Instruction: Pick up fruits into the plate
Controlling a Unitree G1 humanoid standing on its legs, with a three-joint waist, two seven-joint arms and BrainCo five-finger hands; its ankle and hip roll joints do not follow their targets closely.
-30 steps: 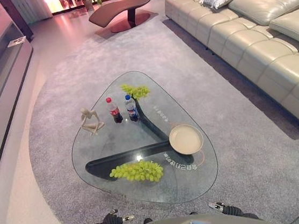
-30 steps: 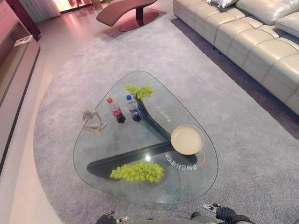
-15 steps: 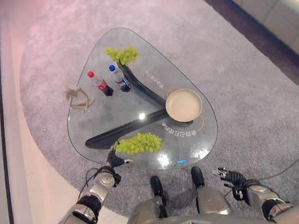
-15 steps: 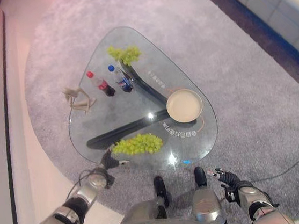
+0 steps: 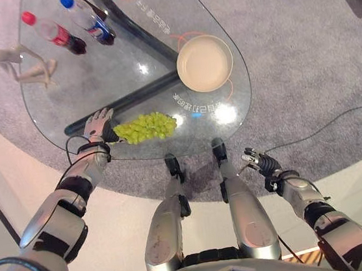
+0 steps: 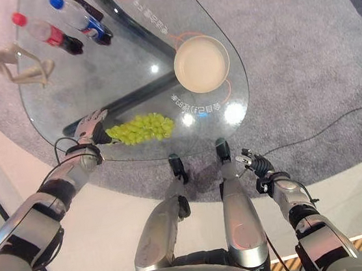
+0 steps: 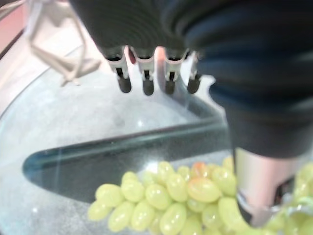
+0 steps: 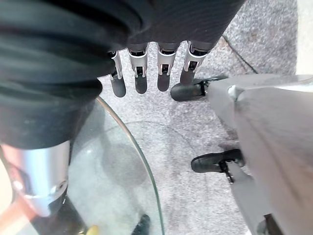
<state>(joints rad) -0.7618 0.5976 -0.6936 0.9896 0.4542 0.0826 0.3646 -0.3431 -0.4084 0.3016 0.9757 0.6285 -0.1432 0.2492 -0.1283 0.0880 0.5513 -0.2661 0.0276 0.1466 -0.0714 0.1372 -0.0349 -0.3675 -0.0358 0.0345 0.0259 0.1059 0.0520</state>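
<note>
A bunch of green grapes (image 5: 144, 127) lies near the front edge of the glass table (image 5: 47, 105). My left hand (image 5: 98, 126) hovers over the glass at the bunch's left end, open. In the left wrist view its fingers (image 7: 144, 81) are over the glass next to the grapes (image 7: 166, 196), with the thumb (image 7: 259, 186) down beside them. A round beige plate (image 5: 205, 63) stands empty on the table's right side. My right hand (image 5: 259, 162) hangs open over the carpet, higher than the tabletop and to the right of its front edge.
At the table's far left stand a red-capped cola bottle (image 5: 58, 35), a blue-capped bottle (image 5: 86, 19) and a pale figurine (image 5: 22, 62). A dark base (image 5: 143, 91) shows through the glass. Grey carpet (image 5: 290, 64) surrounds the table.
The camera has tilted down and closer to the table. My left hand has moved across to the glass beside the grapes. The right hand stays higher than the tabletop.
</note>
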